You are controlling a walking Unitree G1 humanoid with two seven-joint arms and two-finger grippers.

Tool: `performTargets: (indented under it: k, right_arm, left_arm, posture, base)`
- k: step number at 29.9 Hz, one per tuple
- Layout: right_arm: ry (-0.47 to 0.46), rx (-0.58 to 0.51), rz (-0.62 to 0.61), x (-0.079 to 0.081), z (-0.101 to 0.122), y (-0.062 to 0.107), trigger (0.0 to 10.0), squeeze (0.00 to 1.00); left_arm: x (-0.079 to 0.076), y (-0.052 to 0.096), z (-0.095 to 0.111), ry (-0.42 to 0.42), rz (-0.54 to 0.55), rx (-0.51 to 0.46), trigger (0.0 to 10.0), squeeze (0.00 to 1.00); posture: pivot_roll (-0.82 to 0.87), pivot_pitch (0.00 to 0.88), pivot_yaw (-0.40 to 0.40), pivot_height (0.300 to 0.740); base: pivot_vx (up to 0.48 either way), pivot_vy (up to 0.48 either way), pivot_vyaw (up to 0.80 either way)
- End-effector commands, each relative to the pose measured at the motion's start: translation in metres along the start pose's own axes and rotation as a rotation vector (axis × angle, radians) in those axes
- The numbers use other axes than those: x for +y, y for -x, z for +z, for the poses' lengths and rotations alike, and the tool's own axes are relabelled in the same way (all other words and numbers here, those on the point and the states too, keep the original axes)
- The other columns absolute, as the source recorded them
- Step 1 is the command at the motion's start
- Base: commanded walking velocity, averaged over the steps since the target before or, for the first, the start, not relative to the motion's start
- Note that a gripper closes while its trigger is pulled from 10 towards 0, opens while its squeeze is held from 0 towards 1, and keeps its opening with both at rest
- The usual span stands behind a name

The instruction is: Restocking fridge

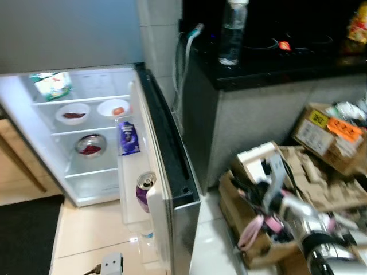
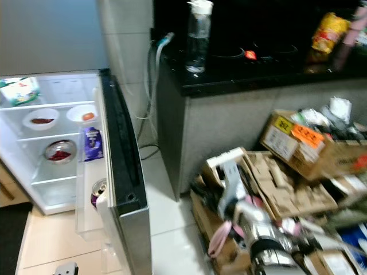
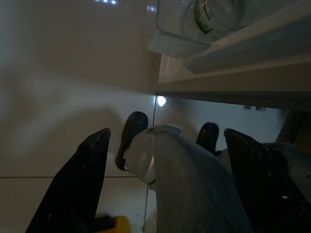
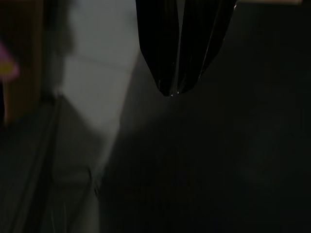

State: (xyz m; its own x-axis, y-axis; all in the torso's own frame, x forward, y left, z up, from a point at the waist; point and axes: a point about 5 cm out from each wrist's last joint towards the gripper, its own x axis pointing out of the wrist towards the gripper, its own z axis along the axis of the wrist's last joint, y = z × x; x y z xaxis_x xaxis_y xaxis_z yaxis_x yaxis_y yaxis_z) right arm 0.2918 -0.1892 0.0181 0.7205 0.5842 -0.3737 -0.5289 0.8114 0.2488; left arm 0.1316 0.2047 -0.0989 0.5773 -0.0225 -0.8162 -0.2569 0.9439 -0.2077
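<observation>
Two bowls (image 1: 92, 112) sit on a shelf inside your open fridge (image 1: 86, 132), a purple can (image 1: 143, 189) in its door beside them. Your left gripper (image 3: 165, 179) hangs spread wide over the floor; your right gripper (image 4: 171, 92) hangs pinched together, empty.

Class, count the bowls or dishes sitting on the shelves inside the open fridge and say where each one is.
3. Two white bowls sit side by side on the upper shelf, left and right; a metal bowl sits on the shelf below. Others may be hidden.

Right arm (image 1: 321, 229) blurred — fridge (image 1: 86, 137) cut by frame's edge.
</observation>
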Motion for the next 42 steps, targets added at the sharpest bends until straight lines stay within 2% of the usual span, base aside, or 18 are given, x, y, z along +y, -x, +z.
performTargets:
  k: [1,2,5,6,8,12,16,17,27,36,38,39,41,42]
  right_arm:
    - [0.005,0.062,-0.032,-0.001,-0.01,0.002,10.0,0.0]
    - [0.005,0.062,-0.032,-0.001,-0.01,0.002,10.0,0.0]
    - [-0.022,0.148,-0.07,0.001,-0.037,0.011,10.0,0.0]
    - [-0.022,0.148,-0.07,0.001,-0.037,0.011,10.0,0.0]
    - [-0.019,0.212,-0.102,0.004,-0.055,0.016,10.0,0.0]
    - [-0.014,0.243,-0.111,0.005,-0.062,0.019,10.0,0.0]
    - [-0.005,0.318,-0.158,0.005,-0.078,0.027,10.0,0.0]
    - [-0.019,0.365,-0.187,0.006,-0.091,0.035,10.0,0.0]
    - [-0.064,0.486,-0.262,0.01,-0.125,0.058,10.0,0.0]
    - [-0.095,0.496,-0.268,0.014,-0.132,0.063,10.0,0.0]
    - [-0.099,0.466,-0.215,0.018,-0.128,0.057,10.0,0.0]
    - [-0.097,0.402,-0.164,0.019,-0.118,0.047,10.0,0.0]
    - [-0.096,0.386,-0.155,0.02,-0.116,0.045,10.0,0.0]
    - [-0.109,0.316,-0.102,0.02,-0.102,0.036,10.0,0.0]
  left_arm:
    - [0.0,0.001,-0.004,0.002,0.004,0.009,10.0,0.0]
    - [0.0,0.001,-0.004,0.002,0.004,0.009,10.0,0.0]
    - [0.001,0.001,-0.004,0.002,0.009,0.011,10.0,0.0]
    - [0.001,0.001,-0.004,0.002,0.009,0.011,10.0,0.0]
    - [0.002,0.001,-0.004,-0.002,0.01,0.013,10.0,0.0]
    - [0.002,0.001,-0.004,-0.004,0.009,0.013,10.0,0.0]
    - [0.002,0.001,-0.004,-0.004,0.01,0.012,10.0,0.0]
    - [0.001,0.001,-0.004,-0.004,0.01,0.011,10.0,0.0]
    - [0.0,0.001,-0.004,-0.002,0.01,0.013,10.0,0.0]
    - [0.0,0.001,-0.004,0.002,0.011,0.013,10.0,0.0]
    - [0.0,0.001,-0.004,0.002,0.01,0.012,10.0,0.0]
    - [0.0,0.0,-0.004,0.001,0.01,0.012,10.0,0.0]
    - [-0.001,0.0,-0.004,0.001,0.01,0.012,10.0,0.0]
    - [-0.001,0.0,-0.003,0.001,0.009,0.011,10.0,0.0]
  posture:
    - [-0.06,0.0,-0.034,0.74]
    - [-0.06,0.0,-0.034,0.74]
    - [-0.06,0.0,-0.032,0.74]
    - [-0.06,0.0,-0.032,0.74]
    - [-0.07,0.0,-0.028,0.74]
    - [-0.07,0.0,-0.028,0.74]
    - [-0.07,0.0,-0.028,0.74]
    - [-0.06,0.0,-0.031,0.74]
    - [-0.06,0.0,-0.03,0.74]
    - [-0.06,0.0,-0.028,0.74]
    - [-0.06,0.0,-0.028,0.74]
    - [-0.06,0.0,-0.028,0.74]
    - [-0.06,0.0,-0.028,0.74]
    - [-0.06,0.0,-0.028,0.74]
  base:
    - [0.0,0.0,0.77]
    - [0.0,0.0,0.77]
    - [0.0,0.0,0.77]
    - [0.0,0.0,0.77]
    - [0.0,0.0,0.77]
    - [0.0,0.0,0.77]
    - [0.0,0.0,0.77]
    - [0.0,0.0,0.77]
    - [0.0,0.0,0.77]
    - [0.0,0.0,0.77]
    - [0.0,0.0,0.77]
    - [0.0,0.0,0.76]
    - [0.0,0.0,0.0]
    - [0.0,0.0,0.0]
